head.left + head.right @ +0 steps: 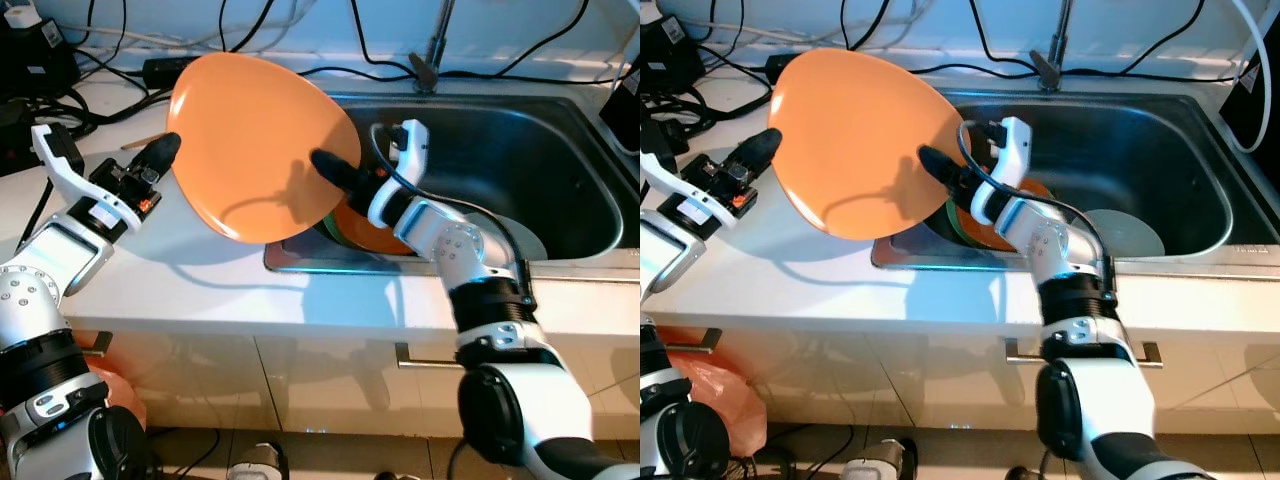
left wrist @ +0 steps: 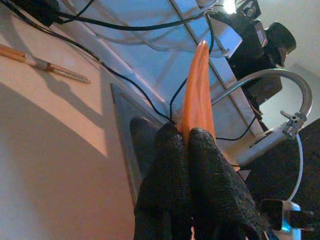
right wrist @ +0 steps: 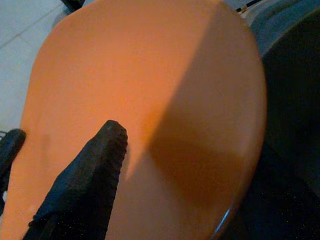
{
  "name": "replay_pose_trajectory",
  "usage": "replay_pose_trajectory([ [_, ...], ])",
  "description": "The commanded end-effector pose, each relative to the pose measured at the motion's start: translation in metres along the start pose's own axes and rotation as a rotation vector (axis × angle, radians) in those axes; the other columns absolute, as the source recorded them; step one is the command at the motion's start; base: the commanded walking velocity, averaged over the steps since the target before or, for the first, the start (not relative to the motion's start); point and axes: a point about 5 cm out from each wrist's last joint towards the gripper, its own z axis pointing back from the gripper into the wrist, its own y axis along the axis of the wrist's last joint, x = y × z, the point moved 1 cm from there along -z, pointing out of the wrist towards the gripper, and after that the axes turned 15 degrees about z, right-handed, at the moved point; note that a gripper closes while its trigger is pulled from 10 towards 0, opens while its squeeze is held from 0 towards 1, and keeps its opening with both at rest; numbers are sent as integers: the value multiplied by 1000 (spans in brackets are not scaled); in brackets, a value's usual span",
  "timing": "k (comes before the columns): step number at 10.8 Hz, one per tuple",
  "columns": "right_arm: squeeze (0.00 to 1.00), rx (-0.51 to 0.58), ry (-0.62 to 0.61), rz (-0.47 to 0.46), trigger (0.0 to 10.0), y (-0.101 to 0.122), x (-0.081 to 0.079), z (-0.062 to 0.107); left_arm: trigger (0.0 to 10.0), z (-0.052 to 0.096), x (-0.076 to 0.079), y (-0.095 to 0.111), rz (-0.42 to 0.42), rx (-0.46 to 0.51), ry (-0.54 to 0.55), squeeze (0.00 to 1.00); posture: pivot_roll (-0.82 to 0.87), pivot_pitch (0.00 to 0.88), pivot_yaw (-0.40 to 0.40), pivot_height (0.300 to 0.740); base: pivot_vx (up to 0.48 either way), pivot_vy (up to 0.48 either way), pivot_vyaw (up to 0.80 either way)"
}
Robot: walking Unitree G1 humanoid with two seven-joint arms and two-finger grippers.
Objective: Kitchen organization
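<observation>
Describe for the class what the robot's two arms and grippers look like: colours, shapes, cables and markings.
Both arms are built of silver-grey rounded segments joined by black ribbed rings. The left gripper and right gripper each have long black fingers with a rough, textured surface. White brackets sit at the wrists. The left wrist carries small orange-red parts; a black cable loops over the right wrist.

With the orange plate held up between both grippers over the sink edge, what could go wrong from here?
The left gripper pinches only the orange plate at its rim, so the tilted plate could slip. The right gripper holds the opposite edge; uneven pulling might twist it loose. If dropped, it could hit the dishes stacked in the sink.
</observation>
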Motion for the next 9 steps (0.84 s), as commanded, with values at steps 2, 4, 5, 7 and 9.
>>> replay_pose_trajectory([
  [2, 0, 36, -5, -87, 10000, 4, -5, -8, 0, -2, 16, 5, -6, 18, -93, 0, 222, 106, 11, 740, 0, 0, 0],
  [4, 0, 64, 11, -170, 0, 5, -10, -12, 0, -2, 15, 2, 1, 11, -95, 0, 221, 105, 10, 740, 0, 0, 0],
  [5, 0, 67, 15, -186, 0, 5, -12, -14, 0, -2, 14, 1, 4, 10, -95, 0, 221, 104, 10, 740, 0, 0, 0],
  [7, 0, 73, 24, -196, 0, 7, -13, -15, 0, -2, 10, 0, 12, 10, -89, 0, 220, 101, 10, 740, 0, 0, 0],
  [9, 0, 84, 34, -213, 0, 9, -13, -13, 0, -1, 5, -1, 16, 13, -67, 0, 217, 101, 9, 740, 0, 0, 0],
])
